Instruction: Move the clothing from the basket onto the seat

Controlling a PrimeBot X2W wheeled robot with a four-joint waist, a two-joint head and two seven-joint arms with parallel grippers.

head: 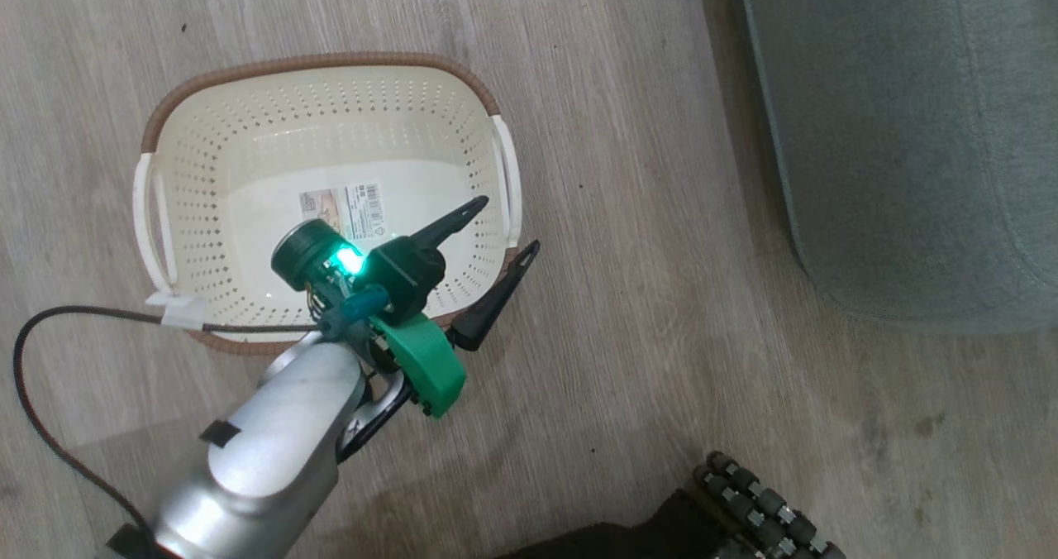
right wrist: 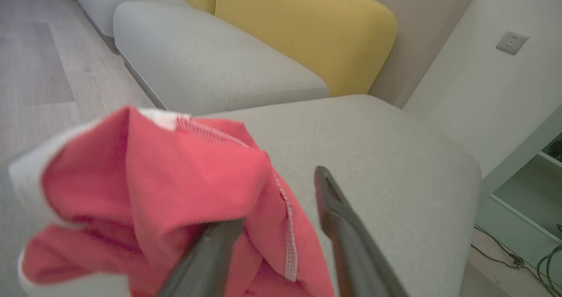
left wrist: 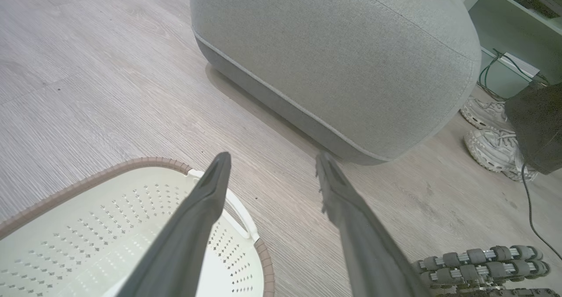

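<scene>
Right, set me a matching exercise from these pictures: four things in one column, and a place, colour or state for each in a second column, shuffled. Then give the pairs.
Column one:
1. basket
2. red garment
3. left pincer
4. back cushion

Column two:
A. yellow
B. lying on the grey seat
C. standing on the wood floor
D. open, above the basket's rim

Pairs: 1-C, 2-B, 3-D, 4-A
</scene>
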